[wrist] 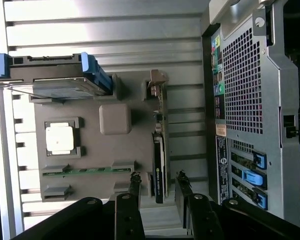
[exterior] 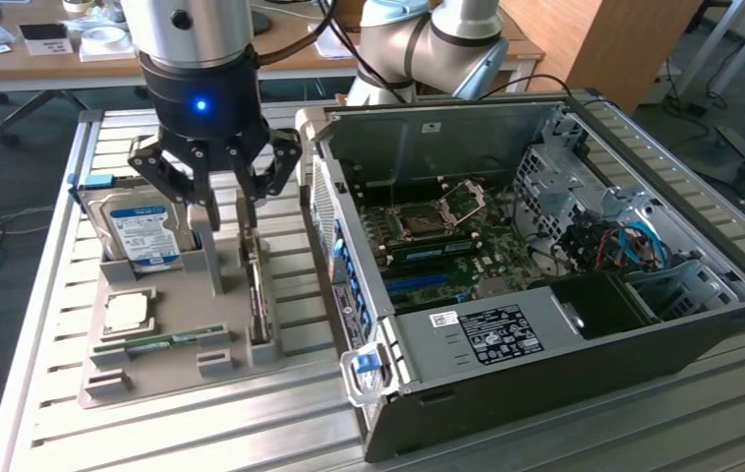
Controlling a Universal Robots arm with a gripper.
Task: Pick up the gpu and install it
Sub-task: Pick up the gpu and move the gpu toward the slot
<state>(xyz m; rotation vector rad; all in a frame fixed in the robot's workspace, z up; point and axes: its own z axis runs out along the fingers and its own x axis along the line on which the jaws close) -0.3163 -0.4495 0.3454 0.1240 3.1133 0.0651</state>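
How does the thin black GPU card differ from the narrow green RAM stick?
The thin black GPU card stands taller than the narrow green RAM stick. The card runs at right angles to the stick. The card ends in a metal bracket; the stick does not. Both stand on edge in the grey holder.

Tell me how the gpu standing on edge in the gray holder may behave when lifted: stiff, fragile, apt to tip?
The gpu is a thin board, so it probably stays stiff, but is likely fragile under a hard squeeze. It stands on edge in the gray holder, so it could tip once free of its slot. The part-open gripper is above it.
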